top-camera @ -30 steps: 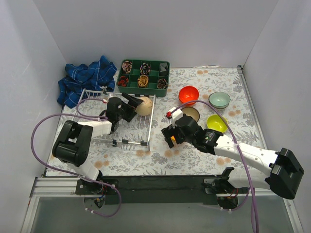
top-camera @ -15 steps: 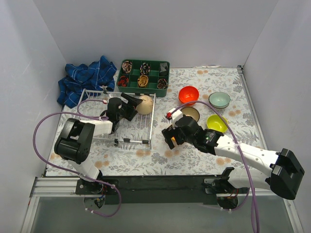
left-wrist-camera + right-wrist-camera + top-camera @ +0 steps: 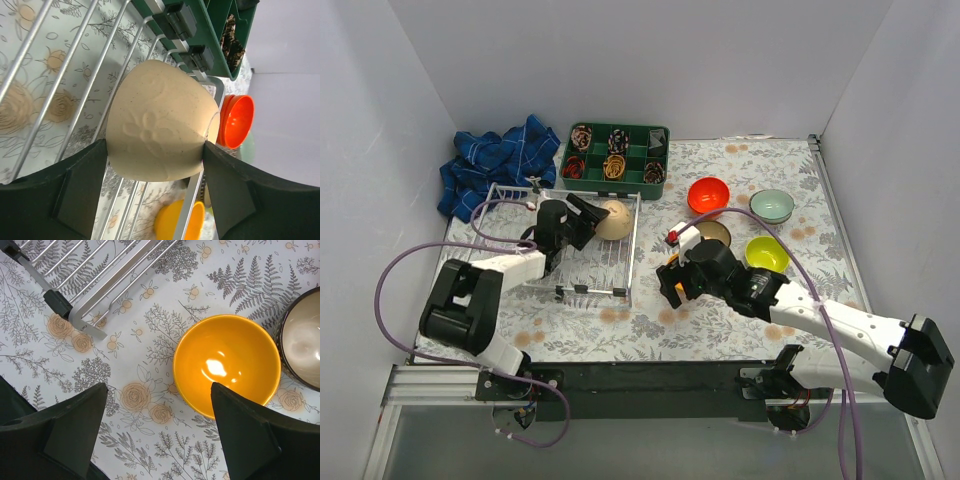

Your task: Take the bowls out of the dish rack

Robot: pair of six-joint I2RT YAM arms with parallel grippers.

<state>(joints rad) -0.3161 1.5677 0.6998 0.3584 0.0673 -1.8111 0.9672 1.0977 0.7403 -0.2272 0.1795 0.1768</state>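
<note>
Though tilted, bowl [image 3: 162, 115] inside left gripper [image 3: 154, 150].

The left arm's fingers [image 3: 585, 210] bracket the beige bowl [image 3: 613, 220] in the dish rack's [image 3: 592, 291] far right corner.

We note the beige bowl [image 3: 160, 122]: finely speckled, with an embossed flower motif. The dish rack [image 3: 600, 265] wires read silver. Table cover [image 3: 150, 450]: white, printed with grey ferns and tan-orange roses. The yellow-orange bowl [image 3: 227, 365] is plain and glossy. The dark brown bowl [image 3: 305, 340] is cream inside. We also log an orange-red bowl [image 3: 708, 194], a pale teal bowl [image 3: 772, 206], a lime green bowl [image 3: 766, 254], a dark green tray [image 3: 612, 189] and a blue plaid cloth [image 3: 490, 170].
</note>
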